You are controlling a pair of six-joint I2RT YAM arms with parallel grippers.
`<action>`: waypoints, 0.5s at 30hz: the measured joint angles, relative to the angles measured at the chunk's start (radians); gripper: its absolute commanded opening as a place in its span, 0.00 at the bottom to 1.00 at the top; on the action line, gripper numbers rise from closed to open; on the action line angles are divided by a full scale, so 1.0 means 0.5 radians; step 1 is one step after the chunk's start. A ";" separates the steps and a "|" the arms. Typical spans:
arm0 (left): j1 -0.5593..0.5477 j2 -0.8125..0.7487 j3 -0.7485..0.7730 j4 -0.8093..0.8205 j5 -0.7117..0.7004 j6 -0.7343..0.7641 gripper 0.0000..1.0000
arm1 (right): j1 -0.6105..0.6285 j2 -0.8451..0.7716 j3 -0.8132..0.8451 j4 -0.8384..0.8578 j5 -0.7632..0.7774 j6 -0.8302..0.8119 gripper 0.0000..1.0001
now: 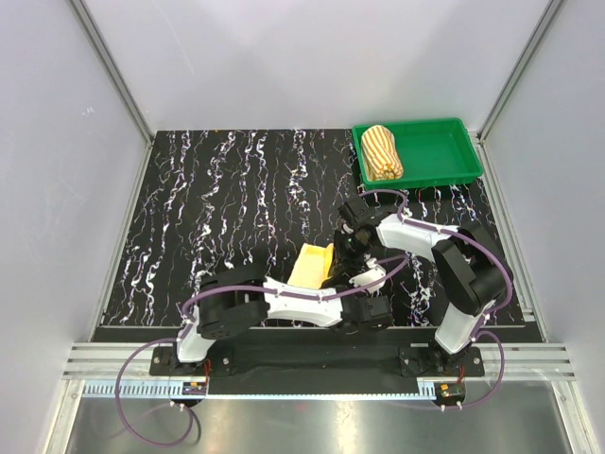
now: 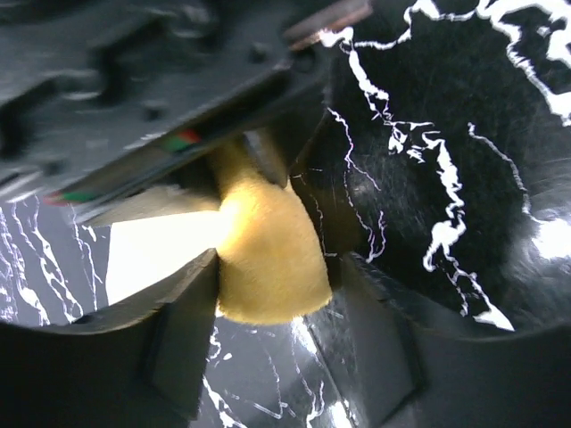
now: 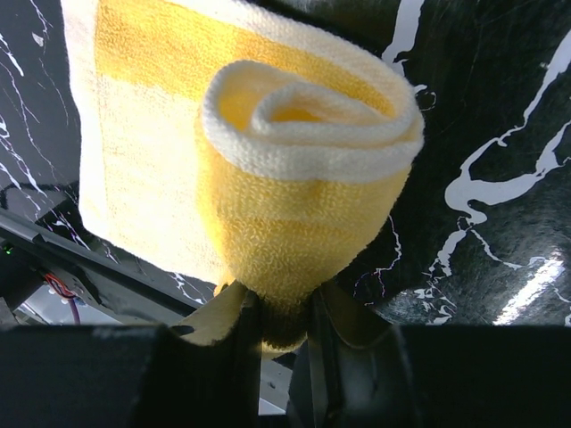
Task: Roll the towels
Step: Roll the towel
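The plain yellow towel (image 1: 310,265) lies partly rolled on the black marbled mat near the front middle. My right gripper (image 3: 281,316) is shut on the bottom of its rolled end (image 3: 303,178), whose spiral faces the camera; in the top view this gripper (image 1: 338,252) is at the towel's right edge. My left gripper (image 2: 281,357) is open, with a loose corner of the yellow towel (image 2: 268,263) hanging between its spread fingers (image 2: 183,334); in the top view it (image 1: 347,279) is just below the right gripper. The orange-and-cream striped towel (image 1: 382,151) lies rolled up in the tray.
The green plastic tray (image 1: 440,151) stands at the back right corner of the mat. Grey walls and aluminium posts enclose the table. Both arms cross closely at the front middle, with purple cables looping round them.
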 measured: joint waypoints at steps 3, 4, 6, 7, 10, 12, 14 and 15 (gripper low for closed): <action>0.002 0.079 0.052 -0.056 -0.046 -0.012 0.35 | 0.000 0.000 0.000 -0.005 0.001 -0.002 0.14; 0.006 0.092 0.066 -0.076 -0.055 -0.018 0.27 | 0.000 0.000 0.000 -0.005 0.001 -0.003 0.14; 0.011 0.100 0.078 -0.092 -0.059 -0.032 0.20 | 0.000 0.000 0.000 -0.005 0.001 -0.008 0.14; 0.015 0.100 0.079 -0.097 -0.059 -0.042 0.15 | 0.000 0.000 0.000 -0.005 0.001 -0.008 0.14; 0.031 0.100 0.079 -0.104 -0.050 -0.053 0.08 | 0.000 0.000 0.000 0.004 0.002 -0.008 0.15; 0.038 0.100 0.079 -0.103 -0.047 -0.053 0.06 | 0.000 0.000 0.000 0.012 0.005 -0.011 0.19; 0.041 0.099 0.079 -0.101 -0.039 -0.052 0.04 | 0.000 -0.001 0.000 0.011 0.008 -0.018 0.33; 0.043 0.095 0.079 -0.098 -0.028 -0.049 0.04 | 0.000 -0.002 0.001 0.006 0.011 -0.023 0.42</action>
